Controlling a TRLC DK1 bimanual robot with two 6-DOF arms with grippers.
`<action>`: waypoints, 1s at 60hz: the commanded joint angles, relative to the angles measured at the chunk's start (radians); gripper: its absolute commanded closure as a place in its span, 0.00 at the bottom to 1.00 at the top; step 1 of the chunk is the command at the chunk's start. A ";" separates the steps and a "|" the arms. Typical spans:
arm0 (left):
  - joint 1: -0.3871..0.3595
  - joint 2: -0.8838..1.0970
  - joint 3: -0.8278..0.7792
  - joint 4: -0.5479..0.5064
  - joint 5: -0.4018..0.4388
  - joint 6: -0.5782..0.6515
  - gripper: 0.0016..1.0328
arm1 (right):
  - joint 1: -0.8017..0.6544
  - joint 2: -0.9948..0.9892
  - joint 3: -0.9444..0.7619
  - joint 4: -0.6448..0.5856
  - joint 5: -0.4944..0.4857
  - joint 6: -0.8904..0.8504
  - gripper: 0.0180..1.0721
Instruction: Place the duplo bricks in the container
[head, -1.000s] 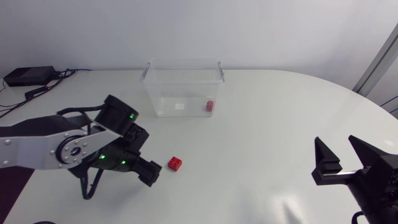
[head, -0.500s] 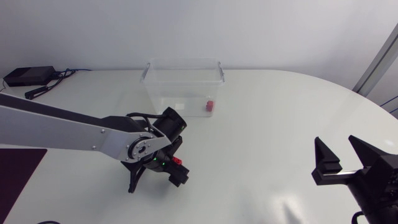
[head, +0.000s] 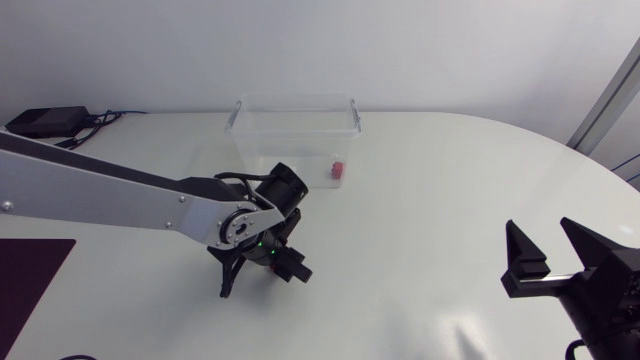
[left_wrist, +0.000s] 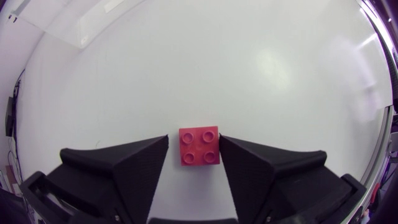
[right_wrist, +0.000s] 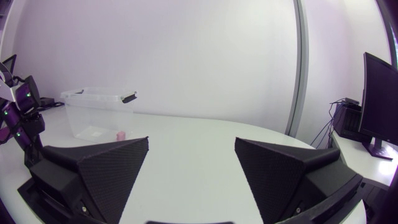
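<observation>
A red duplo brick (left_wrist: 199, 146) lies studs up on the white table, between the fingers of my left gripper (left_wrist: 194, 149). One finger stands almost against it and a narrow gap shows at the other, so the gripper is open. From overhead, my left gripper (head: 283, 266) points down in front of the clear plastic container (head: 295, 135) and hides that brick. A second red brick (head: 337, 170) lies inside the container, near its right wall. My right gripper (head: 553, 262) stands open and empty at the table's right front. The right wrist view shows the container (right_wrist: 99, 112) far ahead.
A black box with cables (head: 45, 122) sits at the back left corner. A dark mat (head: 35, 270) lies at the left edge. My left arm (head: 120, 195) stretches in from the left across the table's front half.
My left arm has swung right and come down over the loose red brick, and its fingers have narrowed around it. The right arm has not moved.
</observation>
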 joint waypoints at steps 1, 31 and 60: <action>0.001 0.023 0.015 0.000 -0.010 -0.017 0.72 | -0.009 -0.006 -0.020 0.010 -0.003 -0.007 0.05; 0.090 -0.321 -0.018 0.010 -0.047 -0.007 0.73 | -0.009 -0.006 -0.020 0.010 -0.003 -0.007 0.05; 0.231 -0.379 0.269 0.043 -0.077 0.127 0.73 | -0.009 -0.006 -0.020 0.010 -0.003 -0.007 0.05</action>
